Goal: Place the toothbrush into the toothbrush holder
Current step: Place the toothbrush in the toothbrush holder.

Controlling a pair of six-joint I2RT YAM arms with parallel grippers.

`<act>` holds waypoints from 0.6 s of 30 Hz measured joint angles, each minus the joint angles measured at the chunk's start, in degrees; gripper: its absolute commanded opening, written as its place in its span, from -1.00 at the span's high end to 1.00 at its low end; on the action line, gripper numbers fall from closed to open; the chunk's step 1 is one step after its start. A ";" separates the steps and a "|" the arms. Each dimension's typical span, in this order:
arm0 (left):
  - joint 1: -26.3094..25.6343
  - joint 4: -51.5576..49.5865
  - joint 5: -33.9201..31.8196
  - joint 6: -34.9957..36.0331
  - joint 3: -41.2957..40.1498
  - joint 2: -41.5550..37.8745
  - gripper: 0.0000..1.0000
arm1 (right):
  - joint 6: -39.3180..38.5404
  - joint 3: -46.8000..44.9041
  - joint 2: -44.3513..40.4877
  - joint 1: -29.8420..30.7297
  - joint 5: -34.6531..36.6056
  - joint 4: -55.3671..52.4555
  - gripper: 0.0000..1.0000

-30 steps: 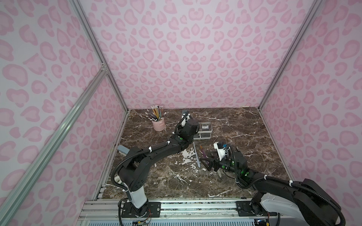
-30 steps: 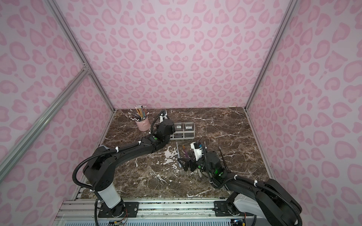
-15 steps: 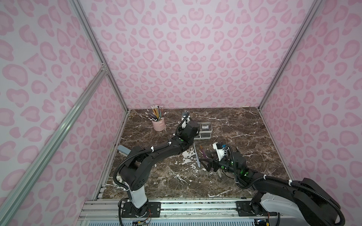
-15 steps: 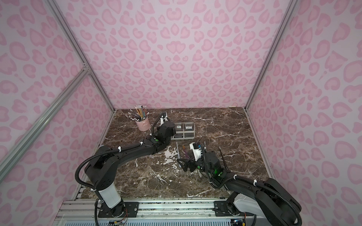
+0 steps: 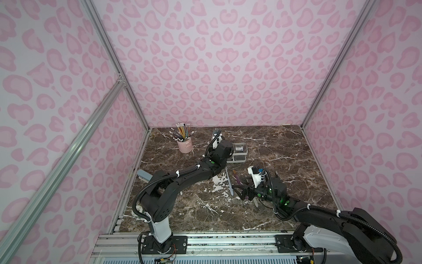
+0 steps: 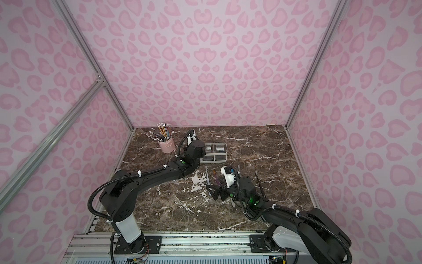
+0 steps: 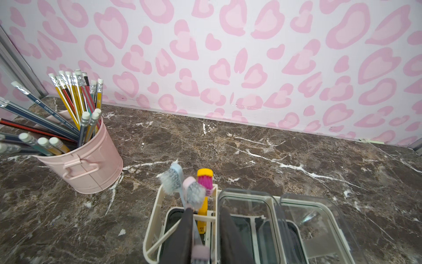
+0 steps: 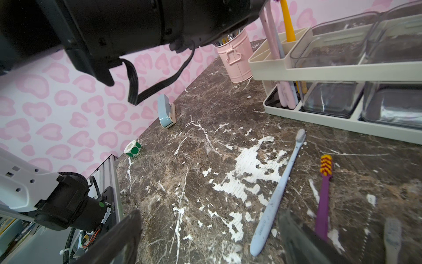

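Release at left gripper (image 7: 206, 212), over the slotted end of the toothbrush holder (image 8: 342, 72): fingers (image 7: 180, 233), drawn close a second ago, now parted with a clear gap; pink toothbrush (image 7: 194, 193) lies against one finger only, the other clear of it; arm otherwise in the same place in both top views.

Pink toothbrush stands head up in the slot section, foot down on the holder's base tray in the right wrist view; beside it, already housed, blue toothbrush (image 7: 172, 180) and yellow toothbrush (image 7: 205, 174).

Judgement: this placement is as good as done; the left arm need only lift straight out without snagging the heads.

In front of the holder, flat on the bench (image 5: 274, 148) and apart from it: pale blue toothbrush (image 8: 276, 196); purple toothbrush (image 8: 323, 201); more rounds seem likely. Right gripper (image 8: 210, 219) hovers low beside them, fingers spread wide, holding nothing.

Surface: dark brown marble pattern, white veins; worn white patch (image 8: 251, 164) next to the loose brushes; pink pencil cup (image 5: 185, 145) at back left, near the holder, not touching.

Room: walls (image 5: 228, 68) in pink heart-spot print on three sides; aluminium posts (image 5: 120, 78) at the corners.
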 measured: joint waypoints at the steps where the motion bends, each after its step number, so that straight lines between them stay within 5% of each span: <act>1: 0.00 -0.24 0.00 0.00 0.15 -0.11 0.44 | -0.02 0.00 -0.02 0.02 0.02 0.00 -0.91; 18: -0.02 -2.16 -0.37 1.70 3.06 -2.97 0.16 | -0.37 0.00 -0.11 0.24 0.22 0.00 -0.91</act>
